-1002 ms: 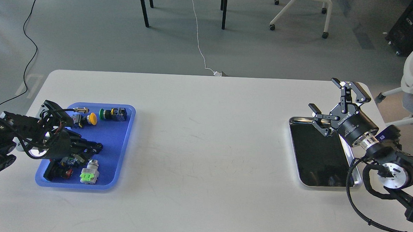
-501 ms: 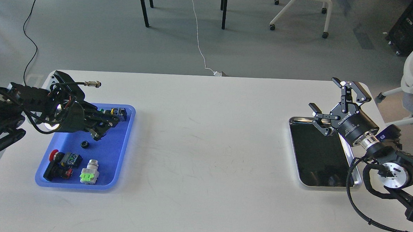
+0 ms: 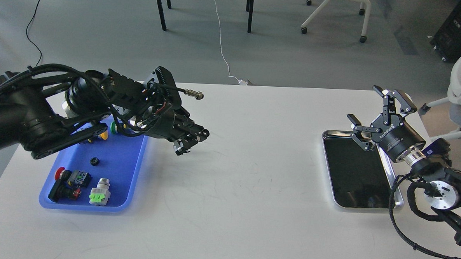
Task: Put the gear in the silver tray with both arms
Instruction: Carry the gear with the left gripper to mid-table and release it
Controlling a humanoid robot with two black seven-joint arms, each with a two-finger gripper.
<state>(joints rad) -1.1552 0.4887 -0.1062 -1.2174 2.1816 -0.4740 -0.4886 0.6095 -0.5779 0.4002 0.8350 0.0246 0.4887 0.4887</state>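
Note:
A small black gear [image 3: 94,161] lies in the blue tray [image 3: 123,167] at the left. My left gripper [image 3: 191,141] is raised over the bare table just right of the blue tray. It is dark and seen from the side, so I cannot tell how far its fingers are open or whether it holds anything. The silver tray [image 3: 353,173] lies at the right with a dark, bare bottom. My right gripper [image 3: 364,104] is open and empty, raised over the tray's far edge.
The blue tray also holds a red button part [image 3: 60,172], a green and grey switch [image 3: 100,194], a yellow button [image 3: 104,135] and a green one [image 3: 114,127]. Chairs and table legs stand on the floor beyond the table's far edge.
My left arm has lifted out of the blue tray and swung right, to above the table beside it. The black gear has stayed in the tray. The right gripper has barely moved.

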